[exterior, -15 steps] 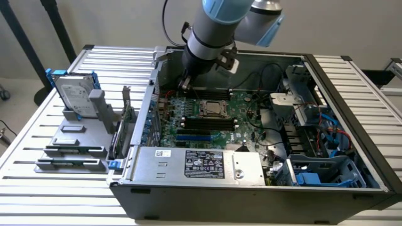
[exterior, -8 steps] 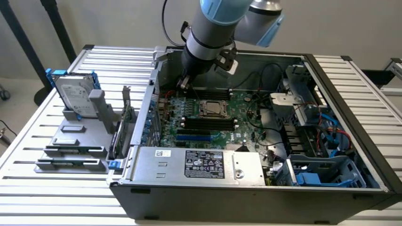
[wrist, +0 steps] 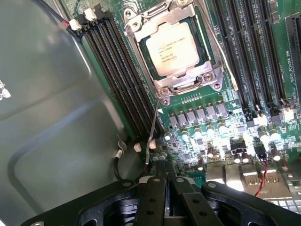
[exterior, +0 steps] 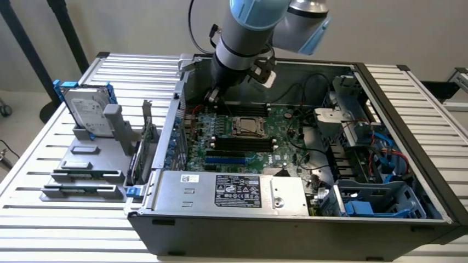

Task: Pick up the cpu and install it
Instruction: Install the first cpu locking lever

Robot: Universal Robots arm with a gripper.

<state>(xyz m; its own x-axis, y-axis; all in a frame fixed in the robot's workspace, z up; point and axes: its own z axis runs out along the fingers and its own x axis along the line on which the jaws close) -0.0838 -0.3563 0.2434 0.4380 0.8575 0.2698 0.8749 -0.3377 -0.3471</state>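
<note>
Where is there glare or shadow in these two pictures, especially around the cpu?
Wrist view: the cpu shows a soft pale sheen, while strong white glare sits on the metal parts at the board's edge. Exterior view: the case is dimmer inside than the brightly lit slatted table.

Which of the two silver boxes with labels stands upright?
The hard drive in the blue frame, on the grey stand outside the computer case; the other box lies flat inside it.

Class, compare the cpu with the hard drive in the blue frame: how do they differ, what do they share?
The cpu is small and square; the hard drive is larger and oblong. The cpu lies flat in its motherboard socket; the hard drive stands on edge on the grey fixture outside the case. Both show silver metal faces.
</note>
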